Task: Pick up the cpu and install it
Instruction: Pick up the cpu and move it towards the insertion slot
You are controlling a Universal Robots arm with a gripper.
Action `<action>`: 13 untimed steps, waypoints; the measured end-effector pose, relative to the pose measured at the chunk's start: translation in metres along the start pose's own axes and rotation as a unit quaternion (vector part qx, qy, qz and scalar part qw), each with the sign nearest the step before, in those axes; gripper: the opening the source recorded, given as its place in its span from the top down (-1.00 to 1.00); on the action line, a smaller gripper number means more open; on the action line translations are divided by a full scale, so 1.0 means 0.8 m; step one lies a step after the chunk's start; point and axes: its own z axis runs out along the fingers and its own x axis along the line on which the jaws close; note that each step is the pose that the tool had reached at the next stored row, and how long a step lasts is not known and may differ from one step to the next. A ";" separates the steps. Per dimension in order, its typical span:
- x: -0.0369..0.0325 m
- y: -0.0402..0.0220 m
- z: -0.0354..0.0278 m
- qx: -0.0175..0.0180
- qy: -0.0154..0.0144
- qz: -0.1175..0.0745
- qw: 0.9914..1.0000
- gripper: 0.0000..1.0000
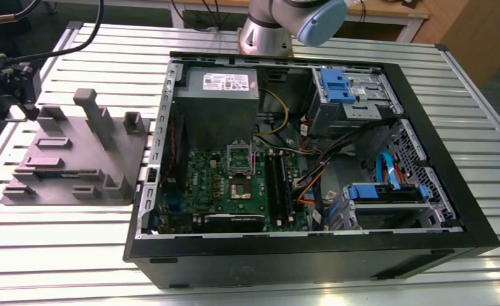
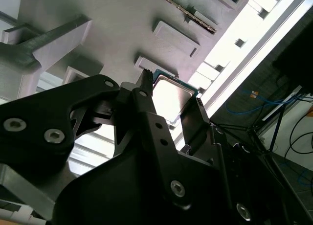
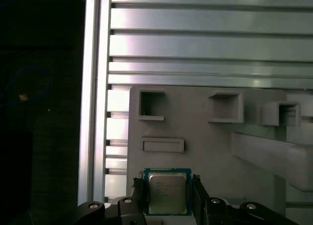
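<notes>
Silver-grey cpu (image 3: 167,194), grey holder tray (image 1: 71,162), green motherboard (image 1: 203,185), black case (image 1: 318,255)

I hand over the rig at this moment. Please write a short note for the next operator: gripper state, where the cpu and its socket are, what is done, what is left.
Gripper: looks shut on the cpu, with a finger at each side edge.
Cpu: at the grey parts holder; I cannot tell whether it is lifted off.
Socket: on the green motherboard inside the open computer case; it looks empty.
Done: cpu grasped.
Left: the install, since the cpu is not yet in the socket.
</notes>
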 end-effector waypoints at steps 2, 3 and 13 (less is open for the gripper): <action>0.0000 0.0001 -0.0010 0.000 0.000 0.000 1.000 0.06; 0.0000 0.0001 -0.0015 0.000 0.000 0.000 1.000 0.06; 0.0001 0.0003 -0.0060 0.000 0.000 0.000 1.000 0.06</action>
